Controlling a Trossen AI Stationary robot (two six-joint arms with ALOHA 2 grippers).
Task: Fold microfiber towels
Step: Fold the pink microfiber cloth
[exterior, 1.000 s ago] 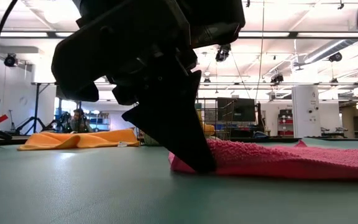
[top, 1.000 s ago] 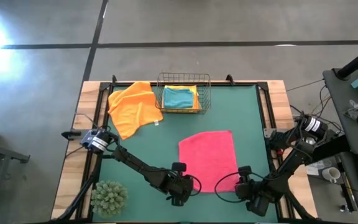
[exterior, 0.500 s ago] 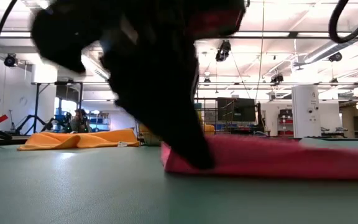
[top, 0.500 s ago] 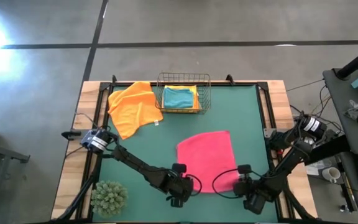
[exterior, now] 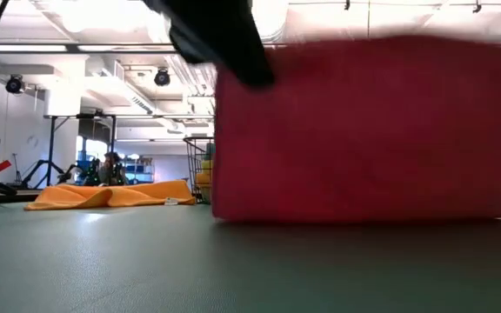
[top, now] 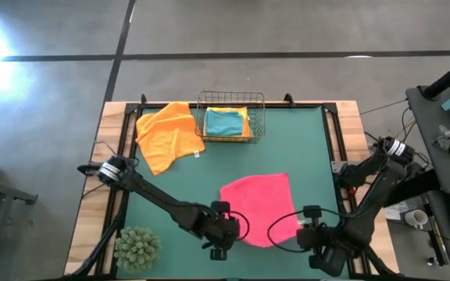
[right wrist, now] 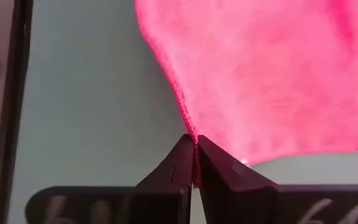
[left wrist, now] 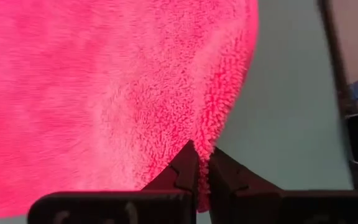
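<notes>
Currently left gripper [top: 233, 229] and right gripper [top: 301, 231], fingers pinched closed, lift fuzzy pink square towel [top: 260, 207]; first fold unfinished. Crumpled orange towel [top: 168, 134] awaits folding.

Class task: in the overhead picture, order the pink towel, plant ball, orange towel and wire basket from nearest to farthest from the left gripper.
1. Pink towel: held in the left gripper.
2. Plant ball: near left corner.
3. Orange towel: far left.
4. Wire basket: far edge; close to call with the orange towel.

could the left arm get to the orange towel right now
Probably not yet: the left claw is shut on the pink towel, lifting a corner. The orange towel lies unblocked on the mat behind it, so releasing first would free it.
</notes>
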